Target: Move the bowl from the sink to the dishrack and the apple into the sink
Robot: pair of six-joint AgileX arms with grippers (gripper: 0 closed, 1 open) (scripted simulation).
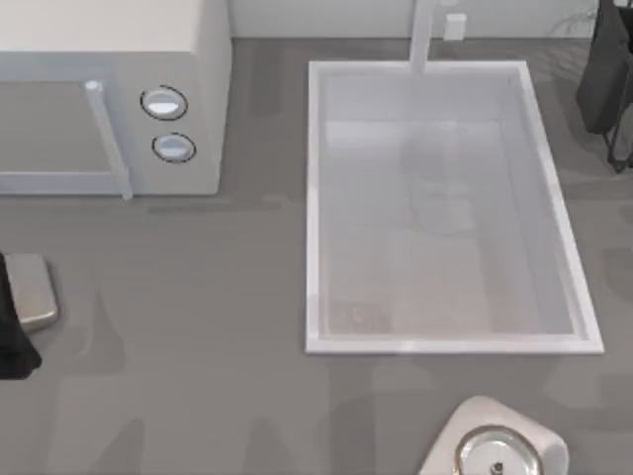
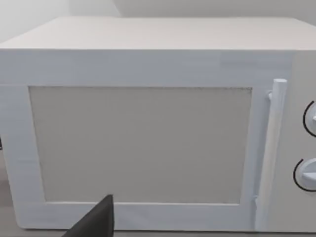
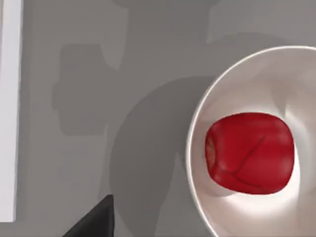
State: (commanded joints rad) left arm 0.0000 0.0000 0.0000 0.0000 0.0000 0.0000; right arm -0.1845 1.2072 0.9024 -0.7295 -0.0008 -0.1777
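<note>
Though in a white dish (image 3: 247, 79), glossy red apple (image 3: 249, 153); right end effector (image 3: 96, 219) state unclear.

Three cameras: one overhead, one on each wrist.
The top view is looking straight down on the grey tabletop (image 1: 198, 327), taking in the sink (image 1: 554, 208) and the microwave (image 1: 203, 59). The left wrist camera is facing the microwave's door (image 2: 140, 143) level and close, sharing that appliance with the top view. The right wrist camera is looking down, close over a white dish (image 3: 237, 74) holding the apple (image 3: 249, 152).
</note>
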